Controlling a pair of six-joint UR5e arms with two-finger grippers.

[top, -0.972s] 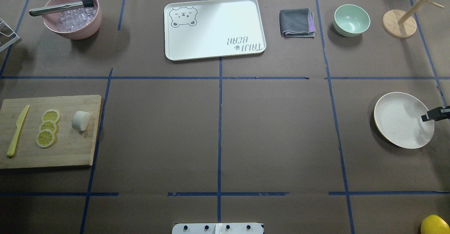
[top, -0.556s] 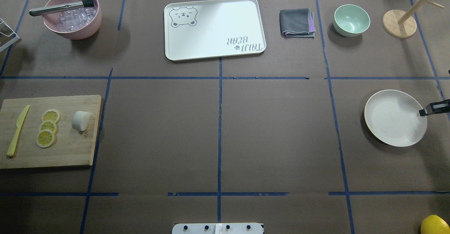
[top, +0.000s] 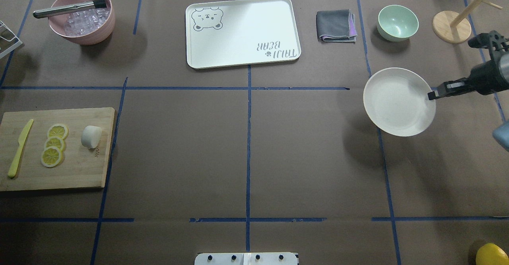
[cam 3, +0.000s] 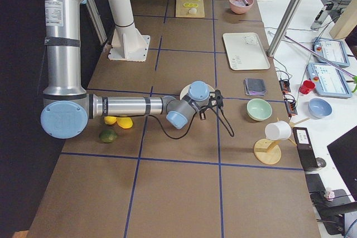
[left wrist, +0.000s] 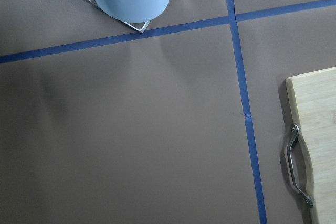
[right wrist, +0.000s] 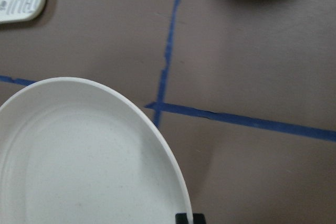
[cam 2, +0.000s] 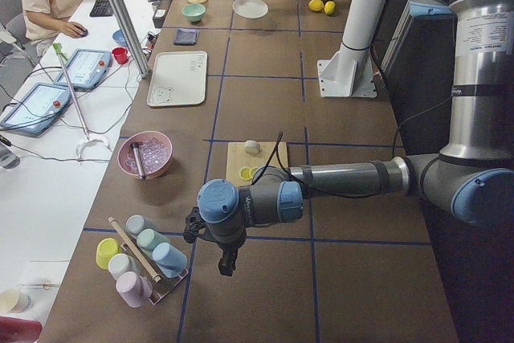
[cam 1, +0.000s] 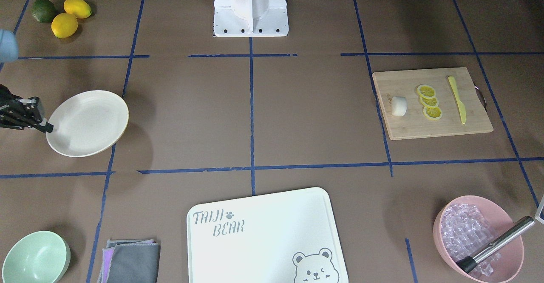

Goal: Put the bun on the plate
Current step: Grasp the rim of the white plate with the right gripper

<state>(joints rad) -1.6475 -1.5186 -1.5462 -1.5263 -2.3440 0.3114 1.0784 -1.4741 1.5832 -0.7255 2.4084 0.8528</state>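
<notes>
Table [top: 310,157]: brown paper cover, blue tape grid.

Tray [top: 242,34]: white, rect., bear print; at the far edge, centre, seen from the overhead cam.

Cutting board [top: 79,169]: bamboo, on the robot's left side, flat on the table. It carries the bun, three lemon slices and a yellow knife.

Plate [top: 397,102]: cream-white, round, on the robot's right side, near the mint-green bowl [top: 397,22]. Its shadow falls offset on the paper, so it is clear of the table. It has nothing on it.

Pink bowl [top: 85,36]: far left corner, holds ice cubes and a metal-handled tool.

Bun [top: 91,136]: small, white, stubby cyl. It sits on the board at the end nearer table centre, just beside the lemon slices [top: 55,143], with the knife [top: 20,147] beyond them. It is well apart from the plate, across the table width.

Right gripper [top: 431,95]: comes in from the right edge, fingers pinching the plate rim on the side away from table centre.

Left gripper [cam 2: 226,264]: hangs pointing down over bare table beside the board's outer end. Seen only in the left-side cam, so cannot tell whether its fingers are spread or pressed together.
</notes>
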